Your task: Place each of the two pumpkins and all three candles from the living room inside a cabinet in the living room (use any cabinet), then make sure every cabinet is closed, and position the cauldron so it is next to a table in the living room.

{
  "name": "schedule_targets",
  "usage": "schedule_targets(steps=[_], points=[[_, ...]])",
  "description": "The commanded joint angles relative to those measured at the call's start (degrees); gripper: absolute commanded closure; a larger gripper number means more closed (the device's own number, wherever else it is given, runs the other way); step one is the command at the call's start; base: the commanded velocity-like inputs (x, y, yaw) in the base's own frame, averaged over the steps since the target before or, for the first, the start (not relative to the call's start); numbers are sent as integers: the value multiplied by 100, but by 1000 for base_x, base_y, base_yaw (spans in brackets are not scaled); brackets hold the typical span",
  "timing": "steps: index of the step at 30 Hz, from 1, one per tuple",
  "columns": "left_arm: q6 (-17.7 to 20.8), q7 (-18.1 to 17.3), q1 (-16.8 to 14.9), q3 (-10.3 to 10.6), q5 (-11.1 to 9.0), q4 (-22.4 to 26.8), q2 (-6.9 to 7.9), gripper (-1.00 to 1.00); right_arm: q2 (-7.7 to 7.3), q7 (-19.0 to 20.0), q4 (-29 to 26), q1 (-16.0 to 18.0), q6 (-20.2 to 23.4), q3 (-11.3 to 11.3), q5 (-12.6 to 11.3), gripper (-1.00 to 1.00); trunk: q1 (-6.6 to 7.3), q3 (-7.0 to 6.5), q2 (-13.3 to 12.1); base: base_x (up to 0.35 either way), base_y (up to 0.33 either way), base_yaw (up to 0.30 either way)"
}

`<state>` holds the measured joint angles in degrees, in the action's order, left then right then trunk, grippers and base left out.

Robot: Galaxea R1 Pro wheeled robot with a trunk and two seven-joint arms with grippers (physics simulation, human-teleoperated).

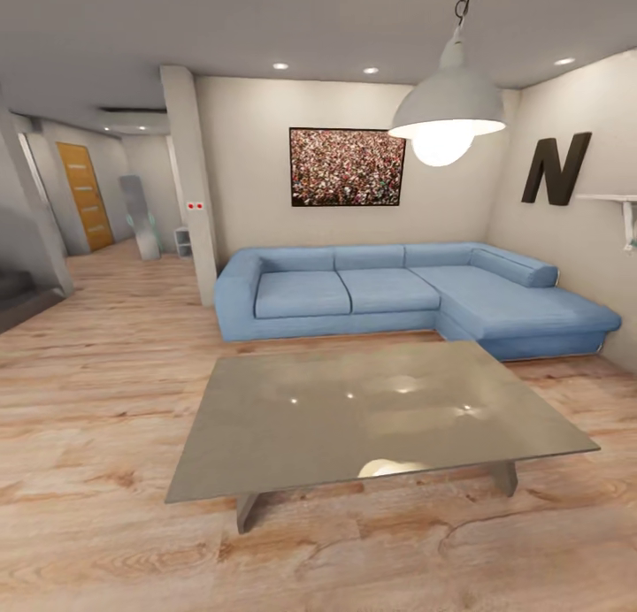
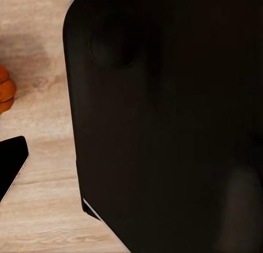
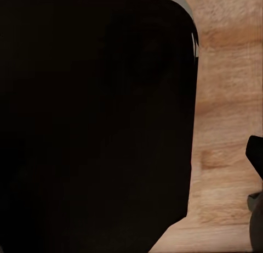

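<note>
Pumpkin [image 2: 5, 89]: only an orange ribbed sliver shows, cut off at the frame edge of the left wrist view; it sits on the wood floor, apart from the big dark shape beside it.
Floor [image 1: 97, 400]: pale wood planks run across the whole room and show in all three views.
Sofa [image 1: 398, 289]: a large blue L-shaped sectional stands against the far wall, its chaise end reaching forward on the right side of the room.
Bench [image 1: 372, 413]: a low, wide grey table with a glossy top stands just in front of the sofa; its top carries only lamp reflections.
Dark body, left wrist view [image 2: 175, 121]: a broad black rounded shape, very close to the camera, covers most of the frame; what it is cannot be told.
Dark body, right wrist view [image 3: 93, 121]: a similar black rounded shape covers most of the frame, with floor beside it.
Picture [image 1: 347, 166]: a dark-framed speckled red and white print hangs on the far wall above the sofa.
Lamp [image 1: 447, 108]: a grey dome pendant with a lit bulb hangs over the bench.
Letter [image 1: 556, 168]: a dark letter N is fixed to the right wall.
Door [image 1: 85, 196]: an orange door stands at the end of the hallway on the left.
Left claw: whether it is open or closed cannot be told.
Right claw: its state cannot be told either.
</note>
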<state>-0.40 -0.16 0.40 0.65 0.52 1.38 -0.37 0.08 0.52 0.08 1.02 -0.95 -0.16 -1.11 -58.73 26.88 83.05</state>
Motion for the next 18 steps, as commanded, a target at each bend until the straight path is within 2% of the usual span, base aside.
schedule_targets(steps=[1, 7, 18], points=[[-4, -2, 4, 6, 7, 12, 1, -100, 0, 7, 2, 3, -10, -1, -12, -100, 0, 5, 2, -63, 6, -254], [-4, -2, 4, 6, 8, 12, 5, -100, 0, 9, 1, 3, -10, -3, -12, -100, 0, 5, 2, -99, 45, -255], [-4, -2, 4, 6, 8, 12, 12, -100, 0, 9, 1, 3, -10, -7, -12, -100, 0, 5, 2, -8, 4, -280]])
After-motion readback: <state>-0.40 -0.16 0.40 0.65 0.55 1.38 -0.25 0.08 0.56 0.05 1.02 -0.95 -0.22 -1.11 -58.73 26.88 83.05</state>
